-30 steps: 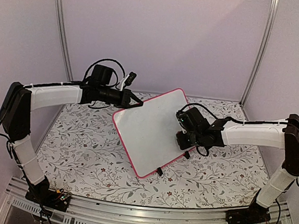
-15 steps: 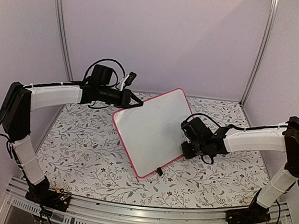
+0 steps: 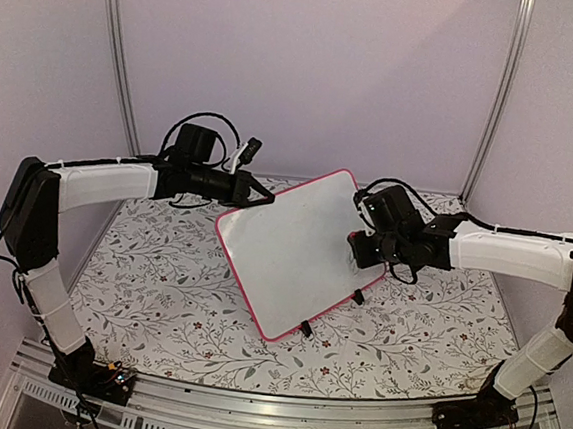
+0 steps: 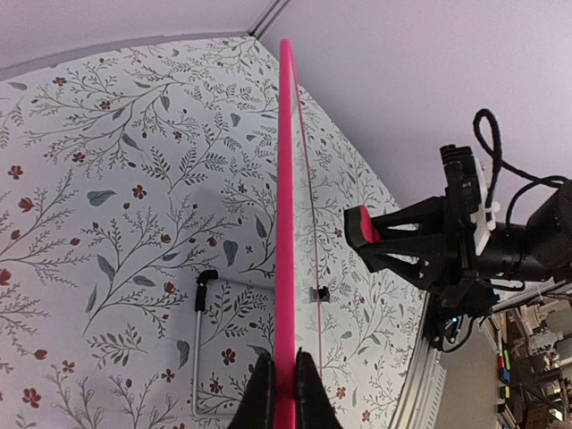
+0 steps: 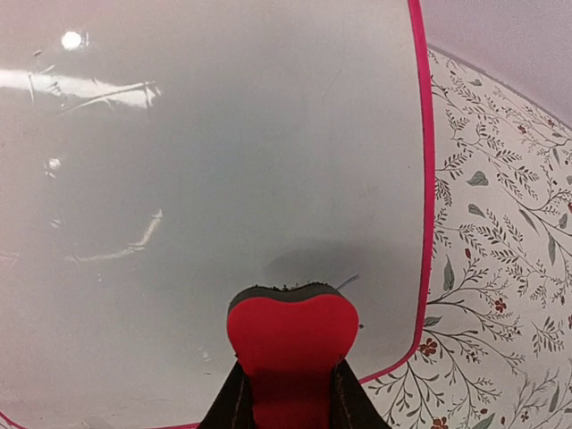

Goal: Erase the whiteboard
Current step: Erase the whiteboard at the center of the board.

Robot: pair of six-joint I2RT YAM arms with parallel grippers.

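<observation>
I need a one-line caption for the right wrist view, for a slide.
Right pincer holds a red eraser near the whiteboard and its pink-rimmed corner.

Eraser (image 5: 292, 335) before whiteboard (image 5: 206, 179), table (image 5: 500, 268) beneath

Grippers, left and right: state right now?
Left gripper: closed on the edge of the whiteboard.
Right gripper: closed on the red eraser.

A robot lab cell: plain lilac wall panels (image 3: 309, 66) and slim aluminium posts (image 3: 118, 49) enclose a floral-patterned table (image 3: 160, 284), with a slotted aluminium rail (image 3: 270, 408) along its near edge.
</observation>
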